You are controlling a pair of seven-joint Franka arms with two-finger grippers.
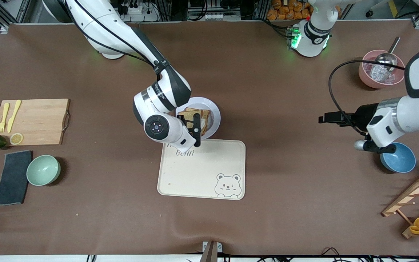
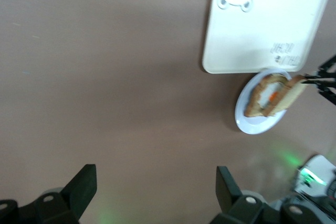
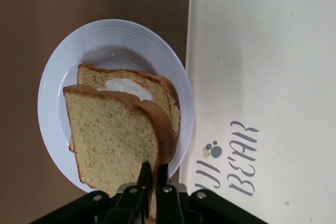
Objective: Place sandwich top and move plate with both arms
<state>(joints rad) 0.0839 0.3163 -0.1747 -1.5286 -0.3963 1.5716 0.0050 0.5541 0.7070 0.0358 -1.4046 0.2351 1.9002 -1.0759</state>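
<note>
**One claw clamped, one claw moving**

My right arm [image 1: 122, 36] reaches out from its base at the right arm's end of the counter, elbow bent, wrist turned so my right claw [image 1: 196, 130] points down over the plate [image 1: 215, 116]. Its fingers [image 3: 144, 182] are pressed together on the edge of the sandwich top [image 3: 113, 140], which hangs tilted above the egg-topped slice [image 3: 131, 85] with its gripped edge up.

My left arm [image 1: 406, 112] is moving at the left arm's end of the counter, forearm level and raised. My left claw [image 2: 152, 187] hangs above bare counter, its two fingers [image 2: 84, 184] spread wide with nothing between them.
</note>
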